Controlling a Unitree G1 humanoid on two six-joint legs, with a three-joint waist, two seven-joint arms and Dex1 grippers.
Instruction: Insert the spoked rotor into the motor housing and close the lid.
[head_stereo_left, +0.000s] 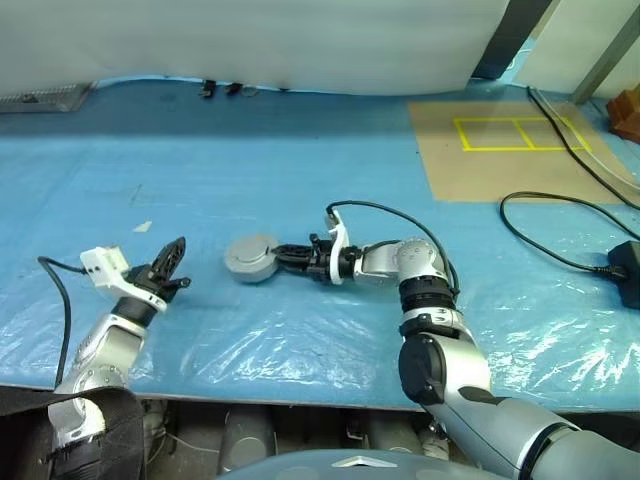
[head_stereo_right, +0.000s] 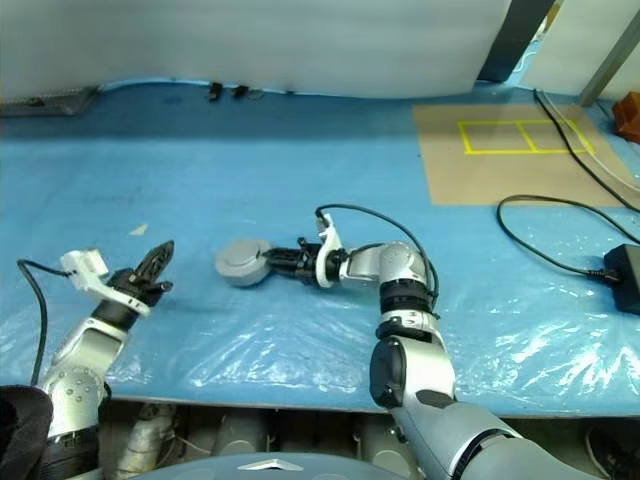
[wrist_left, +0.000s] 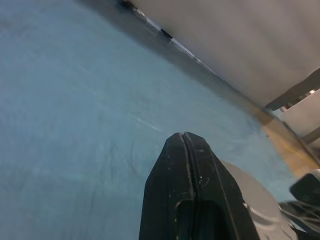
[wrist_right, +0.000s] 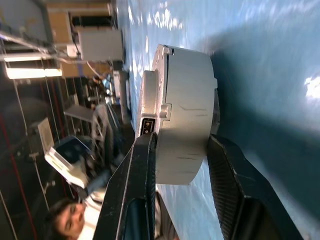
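A round light grey lid (head_stereo_left: 250, 258), plain face up, tops a thick grey round body near the middle of the blue table (head_stereo_left: 300, 160). My right gripper (head_stereo_left: 280, 256) reaches in from the right. In the right wrist view its two black fingers (wrist_right: 145, 165) press against opposite sides of this grey unit (wrist_right: 185, 135). The motor housing's copper windings and the spoked rotor are hidden. My left gripper (head_stereo_left: 180, 246) hovers to the left, well apart from the unit, fingers (wrist_left: 185, 150) shut with nothing between them. The grey lid (wrist_left: 250, 195) shows beyond its tip.
A brown board with yellow tape squares (head_stereo_left: 500, 145) lies at the back right. A black cable and power adapter (head_stereo_left: 625, 265) lie at the right edge. A small white scrap (head_stereo_left: 143, 227) sits left of centre. A person (wrist_right: 70, 220) shows beyond the table.
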